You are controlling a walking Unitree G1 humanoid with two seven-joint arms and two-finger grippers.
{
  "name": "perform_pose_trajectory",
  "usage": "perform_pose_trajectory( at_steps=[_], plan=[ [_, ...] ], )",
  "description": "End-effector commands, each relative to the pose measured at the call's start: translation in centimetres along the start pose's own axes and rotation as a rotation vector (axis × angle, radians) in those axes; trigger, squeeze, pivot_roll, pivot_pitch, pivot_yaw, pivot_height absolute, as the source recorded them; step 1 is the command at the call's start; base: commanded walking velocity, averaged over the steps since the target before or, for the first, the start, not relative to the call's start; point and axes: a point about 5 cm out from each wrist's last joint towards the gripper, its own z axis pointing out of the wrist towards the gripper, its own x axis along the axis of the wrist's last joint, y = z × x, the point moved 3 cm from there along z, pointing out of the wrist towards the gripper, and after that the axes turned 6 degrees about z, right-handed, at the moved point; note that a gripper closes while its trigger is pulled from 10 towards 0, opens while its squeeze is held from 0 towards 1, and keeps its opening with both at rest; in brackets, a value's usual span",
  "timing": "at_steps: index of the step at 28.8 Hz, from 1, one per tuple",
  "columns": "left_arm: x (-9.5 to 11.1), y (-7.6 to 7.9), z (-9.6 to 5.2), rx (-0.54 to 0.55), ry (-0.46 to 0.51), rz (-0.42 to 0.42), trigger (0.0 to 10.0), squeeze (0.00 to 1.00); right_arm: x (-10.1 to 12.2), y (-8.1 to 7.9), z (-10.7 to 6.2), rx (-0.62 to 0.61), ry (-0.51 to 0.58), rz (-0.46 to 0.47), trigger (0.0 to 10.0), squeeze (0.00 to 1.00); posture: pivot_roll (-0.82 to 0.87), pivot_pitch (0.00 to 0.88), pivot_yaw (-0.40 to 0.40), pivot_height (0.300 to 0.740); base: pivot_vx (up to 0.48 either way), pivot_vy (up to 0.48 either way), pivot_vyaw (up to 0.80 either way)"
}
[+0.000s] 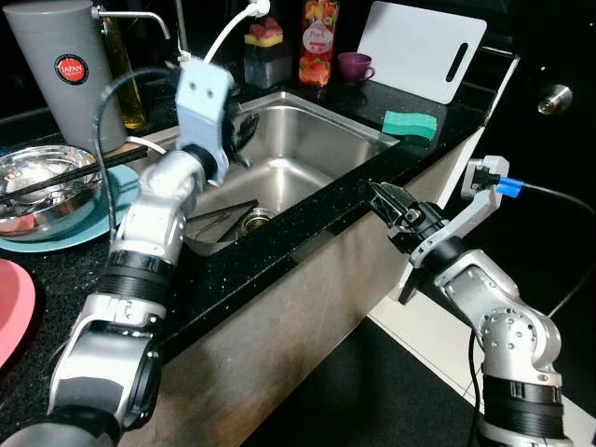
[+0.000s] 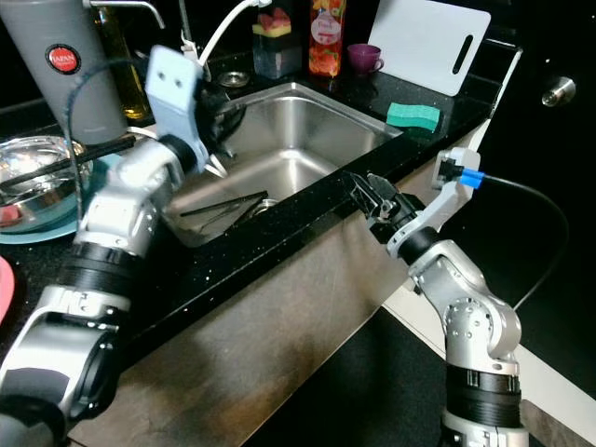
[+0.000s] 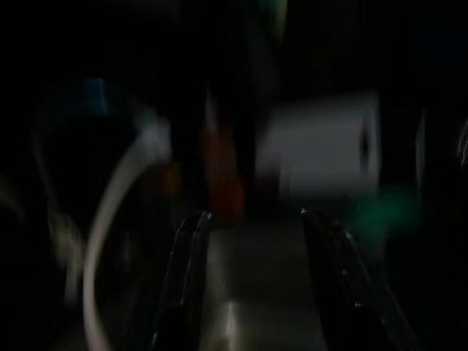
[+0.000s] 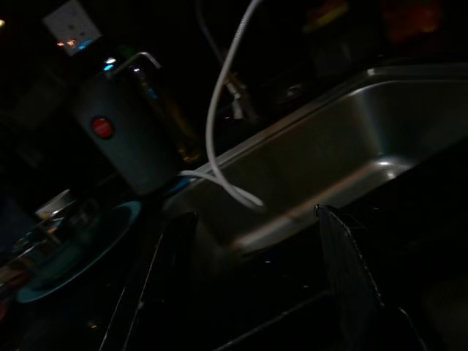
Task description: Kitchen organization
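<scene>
My left gripper (image 1: pixel 244 140) hangs open over the left side of the steel sink (image 1: pixel 312 126), nothing between its fingers (image 3: pixel 186 241). In the sink bottom, by the drain, lie black tongs (image 1: pixel 222 220). My right gripper (image 1: pixel 382 199) is open at the front edge of the black counter (image 1: pixel 307 233), level with the sink, holding nothing; the right wrist view looks across the sink (image 4: pixel 351 139). A green sponge (image 1: pixel 410 122) lies on the counter right of the sink. A steel bowl (image 1: pixel 42 182) with black chopsticks across it sits on a blue plate (image 1: pixel 65 237) at the left.
Behind the sink stand a white cutting board (image 1: pixel 424 47), a purple cup (image 1: pixel 355 66), a red juice bottle (image 1: pixel 319 42) and a dark container (image 1: pixel 265 56). A grey canister (image 1: pixel 65 70) and oil bottle (image 1: pixel 126 79) stand back left. A pink plate (image 1: pixel 9 312) lies near left.
</scene>
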Motion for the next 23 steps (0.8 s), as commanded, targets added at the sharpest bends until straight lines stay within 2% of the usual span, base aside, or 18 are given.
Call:
perform_pose_trajectory(
  at_steps=[1,2,3,6,7,9,10,12,13,15,18,19,21,22,23],
  plan=[
    [4.3,0.3,0.1,-0.034,0.171,-0.004,10.0,1.0,-0.2,-0.9,0.0,0.045,-0.003,0.004,10.0,0.0,0.04,0.0,0.017,0.74,0.0,0.0,0.0],
    [6.6,1.4,-0.6,-0.097,0.254,-0.035,10.0,1.0,-0.3,-1.2,0.1,0.06,0.0,0.011,10.0,0.0,0.05,0.0,0.014,0.74,0.0,0.0,0.0],
    [7.9,2.3,-1.2,-0.143,0.302,-0.055,10.0,1.0,-0.3,-1.3,0.2,0.068,0.002,0.016,10.0,0.0,0.05,0.0,0.013,0.74,0.0,0.0,0.0],
    [10.2,5.1,-3.4,-0.308,0.367,-0.077,10.0,1.0,-0.3,-1.6,0.3,0.083,0.01,0.017,10.0,0.0,0.06,0.0,0.005,0.74,0.0,0.0,0.0],
    [10.3,5.5,-4.2,-0.347,0.364,-0.081,10.0,0.76,-0.4,-1.6,0.3,0.087,0.009,0.02,10.0,0.0,0.08,0.0,0.0,0.74,0.0,0.0,0.0],
    [10.3,5.6,-4.6,-0.368,0.359,-0.083,10.0,0.76,-0.5,-1.6,0.4,0.089,0.009,0.023,10.0,0.0,0.08,0.0,-0.002,0.74,0.0,0.0,0.0],
    [10.1,5.5,-5.2,-0.381,0.345,-0.081,10.0,0.0,-0.6,-1.6,0.5,0.1,0.006,0.035,10.0,0.0,0.09,0.0,-0.006,0.74,0.0,0.0,0.8],
    [10.1,4.9,-6.6,-0.349,0.319,-0.093,10.0,0.0,-0.7,-1.6,0.7,0.12,0.005,0.052,10.0,0.0,0.1,0.0,-0.008,0.74,0.0,0.0,0.8],
    [10.1,3.4,-7.8,-0.283,0.294,-0.081,10.0,0.0,-1.0,-1.7,0.8,0.136,0.0,0.063,10.0,0.0,0.12,0.0,-0.014,0.74,0.0,0.0,0.8],
    [10.0,2.6,-8.5,-0.243,0.272,-0.082,10.0,0.0,-1.2,-1.8,0.9,0.146,-0.006,0.072,10.0,0.0,0.14,0.0,-0.024,0.74,0.0,0.0,0.8],
    [9.6,2.3,-9.3,-0.205,0.234,-0.1,10.0,0.0,-1.6,-1.9,1.0,0.16,-0.015,0.085,10.0,0.0,0.15,0.0,-0.031,0.74,0.0,0.0,0.8],
    [9.3,2.2,-9.6,-0.19,0.215,-0.107,10.0,0.0,-1.7,-1.9,1.1,0.165,-0.018,0.09,10.0,0.0,0.15,0.0,-0.031,0.74,0.0,0.0,0.8],
    [7.8,3.2,-10.8,-0.191,0.139,-0.145,10.0,0.0,-2.2,-2.2,1.2,0.192,-0.031,0.106,10.0,0.0,0.16,0.0,-0.038,0.74,0.0,0.0,0.8],
    [7.8,3.2,-10.8,-0.191,0.139,-0.145,10.0,0.0,-2.2,-2.2,1.2,0.192,-0.031,0.106,10.0,0.0,0.16,0.0,-0.038,0.74,0.0,0.0,0.8],
    [6.3,4.6,-12.3,-0.206,0.071,-0.184,10.0,0.0,-2.5,-2.4,1.3,0.21,-0.042,0.116,10.0,0.0,0.17,0.0,-0.041,0.74,0.0,0.0,0.8]
  ],
)
